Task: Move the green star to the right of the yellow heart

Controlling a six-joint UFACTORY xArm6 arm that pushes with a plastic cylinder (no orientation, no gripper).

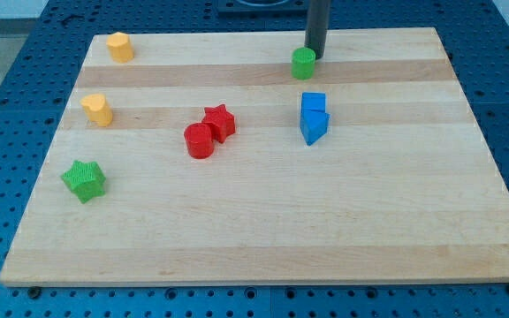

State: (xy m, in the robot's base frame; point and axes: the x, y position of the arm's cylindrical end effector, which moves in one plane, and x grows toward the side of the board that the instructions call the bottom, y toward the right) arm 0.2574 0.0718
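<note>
The green star (pixel 84 180) lies near the board's left edge, toward the view's bottom left. The yellow heart (pixel 98 109) sits above it, also near the left edge. My tip (pixel 314 56) is far away at the view's top, right of centre, touching the upper right side of a green cylinder (pixel 304 63). The rod rises out of the top of the view.
A yellow block (pixel 119 46) sits at the top left corner of the wooden board (pixel 263 238). A red cylinder (pixel 199 140) and a red star (pixel 220 122) touch near the middle. Two blue blocks (pixel 314 118) stand together right of centre.
</note>
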